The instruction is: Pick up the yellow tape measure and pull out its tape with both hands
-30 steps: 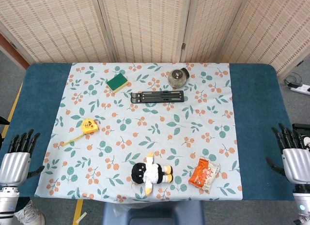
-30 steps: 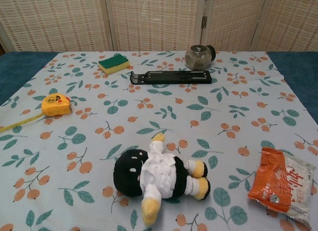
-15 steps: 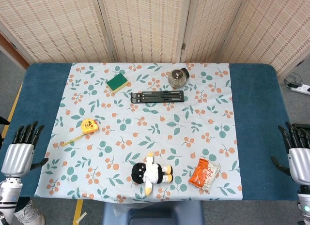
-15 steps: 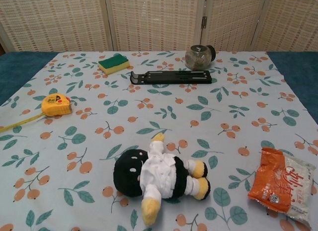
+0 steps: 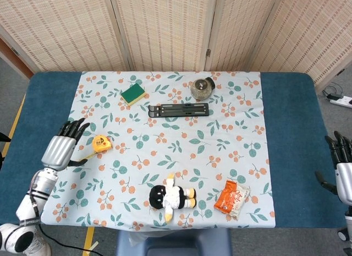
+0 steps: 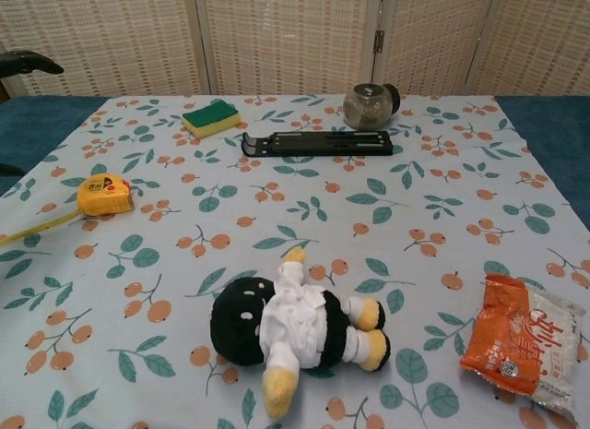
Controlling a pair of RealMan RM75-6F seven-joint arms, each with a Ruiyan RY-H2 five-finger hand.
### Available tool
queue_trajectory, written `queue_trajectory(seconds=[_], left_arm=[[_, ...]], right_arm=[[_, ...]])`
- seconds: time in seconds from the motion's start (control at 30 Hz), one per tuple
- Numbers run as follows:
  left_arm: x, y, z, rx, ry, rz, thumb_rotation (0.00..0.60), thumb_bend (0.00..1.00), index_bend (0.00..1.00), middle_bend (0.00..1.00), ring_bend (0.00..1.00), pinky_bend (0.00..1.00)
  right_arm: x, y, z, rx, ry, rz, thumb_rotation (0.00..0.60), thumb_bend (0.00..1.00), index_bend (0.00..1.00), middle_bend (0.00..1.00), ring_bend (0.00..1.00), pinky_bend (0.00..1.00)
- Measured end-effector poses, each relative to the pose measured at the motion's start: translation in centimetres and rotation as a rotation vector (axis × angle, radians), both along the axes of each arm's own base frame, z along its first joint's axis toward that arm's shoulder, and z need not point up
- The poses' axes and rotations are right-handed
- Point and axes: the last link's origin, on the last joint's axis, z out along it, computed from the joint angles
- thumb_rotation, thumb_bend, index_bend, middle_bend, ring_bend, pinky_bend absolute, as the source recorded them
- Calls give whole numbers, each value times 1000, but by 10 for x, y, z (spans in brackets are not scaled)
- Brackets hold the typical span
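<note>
The yellow tape measure [image 5: 101,143] [image 6: 104,193] lies on the floral cloth at the left, a short length of yellow tape [image 6: 35,228] sticking out toward the left edge. My left hand [image 5: 61,147] hovers just left of it with fingers spread, holding nothing; in the chest view only dark fingertips [image 6: 28,64] show at the top left. My right hand [image 5: 342,168] stays at the far right edge of the table, fingers apart and empty, far from the tape measure.
On the cloth [image 5: 231,110] lie a green sponge [image 5: 132,93], a black folding stand [image 5: 179,109], a glass jar [image 5: 202,88], a plush doll [image 5: 171,197] and an orange snack packet [image 5: 232,199]. Blue table [image 5: 291,129] borders both sides.
My left hand has left the table's front left corner and moved inward, close to the tape measure. My right hand has slid slightly outward and up.
</note>
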Motion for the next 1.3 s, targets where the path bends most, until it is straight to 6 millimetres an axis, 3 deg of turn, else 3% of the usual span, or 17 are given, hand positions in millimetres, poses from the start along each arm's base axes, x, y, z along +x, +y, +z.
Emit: queue_trajectory(seconds=[0.3,0.73,1.07,1.3], left_arm=[[17,36,-42,-86,8,-3,600,178,0,0,18,0],[9,62,-83,-129,55,46,600,178,2,0,12,0],[-6,81,-98,-118,115,99,600,178,19,0,12,0],[-22,96,-92,-87,136,169,600,178,46,0,20,0]], right_arm=[[-3,2,3,-9,0,-19,600,307,0,27,50,0],[-3,2,0,-1,-6,-30,600,308,0,24,52,0],[-3,5,3,-13,-6,-35,600,307,0,22,56,0],[-5,8,2,-17,-12,-48,600,307,0,22,57,0]])
